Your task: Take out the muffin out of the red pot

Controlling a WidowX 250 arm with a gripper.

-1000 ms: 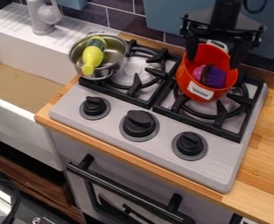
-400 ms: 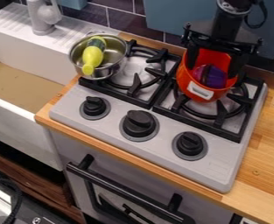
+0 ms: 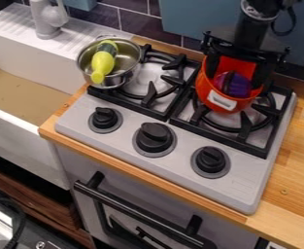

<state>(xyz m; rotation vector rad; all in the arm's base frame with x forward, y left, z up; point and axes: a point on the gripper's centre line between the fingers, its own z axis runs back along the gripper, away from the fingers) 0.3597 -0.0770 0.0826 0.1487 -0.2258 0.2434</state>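
Pale wooden counter (image 3: 294, 182) frames the grey stove (image 3: 118, 136), with the white sink (image 3: 24, 114) out at nine o'clock, and the action is up at two o'clock! That's where the red pot (image 3: 220, 103) sits on its burner, and down inside, toward six o'clock of its mouth, lies the purple muffin (image 3: 238, 86). Over it hangs the black gripper (image 3: 236, 79), fingers spread wide, one at about nine o'clock of the pot, the other near three, and no grip on anything that I can see; whether a tip touches the muffin, I cannot tell. Now, how will this one handle? Looks like a toy, so call it light, probably with a little give, hardly fragile; the smooth surface could slide if the squeeze lands high on the rounded top. Best bite, I'd say, is low across the broad middle, nine o'clock to three, pressure gentle and even. Watch that pot wall, though! Pinch the rim along with the muffin and the whole pot could come up; straight toward twelve o'clock and clear looks the lift to want.
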